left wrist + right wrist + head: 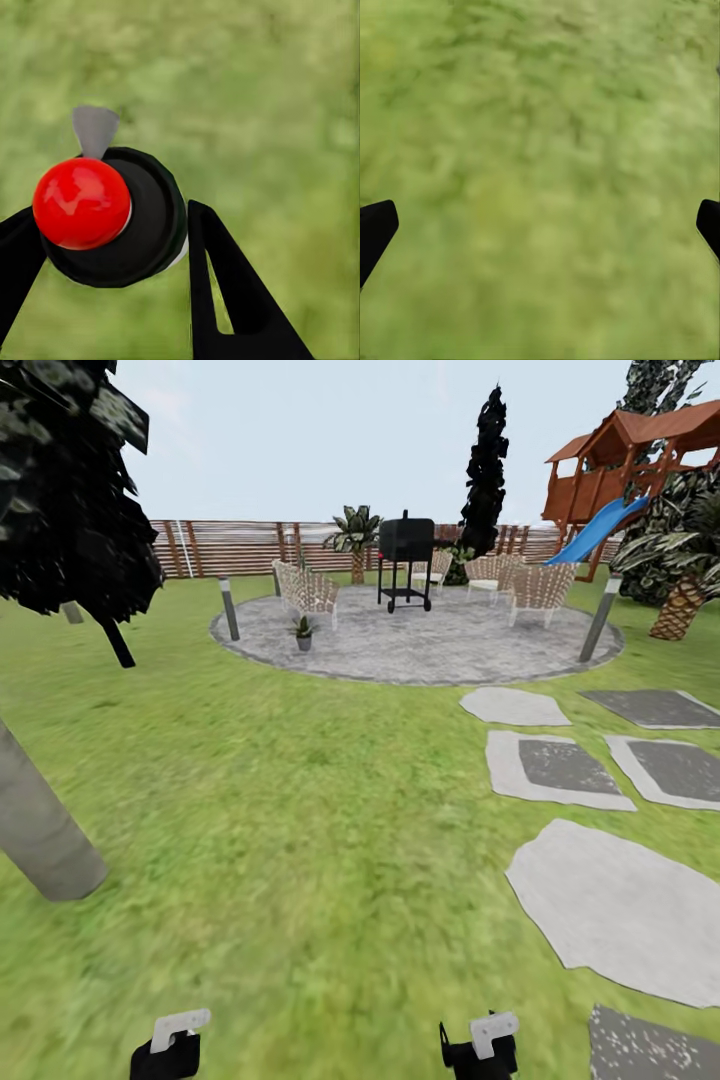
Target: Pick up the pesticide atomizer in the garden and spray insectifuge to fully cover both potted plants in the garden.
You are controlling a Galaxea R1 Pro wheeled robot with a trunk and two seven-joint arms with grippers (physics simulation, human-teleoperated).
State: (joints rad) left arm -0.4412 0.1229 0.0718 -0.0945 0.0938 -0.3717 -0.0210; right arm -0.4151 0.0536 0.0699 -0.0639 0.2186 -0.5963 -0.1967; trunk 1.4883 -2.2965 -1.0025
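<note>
On the round paved patio, close to its left rim and just in front of a wicker chair, one potted plant stands upright in a little grey pot; a second one I cannot pick out. A black grill stands toward the back of the patio, with more wicker chairs to its right. Grey bollard lamps stand at the patio's left rim and right rim. The brown slatted fence runs behind the patio. Grey stepping stones lie on the lawn on the near side of the patio, to the right. Well short of the patio, over bare grass, both arms hang low. The left gripper has its two black fingers pressed against either side of the pesticide atomizer. The atomizer is seen end-on: a dark round body, a glossy red ball on it, and a pale grey nozzle wedge. The right gripper has its fingers spread wide apart, with blurred grass between them.
</note>
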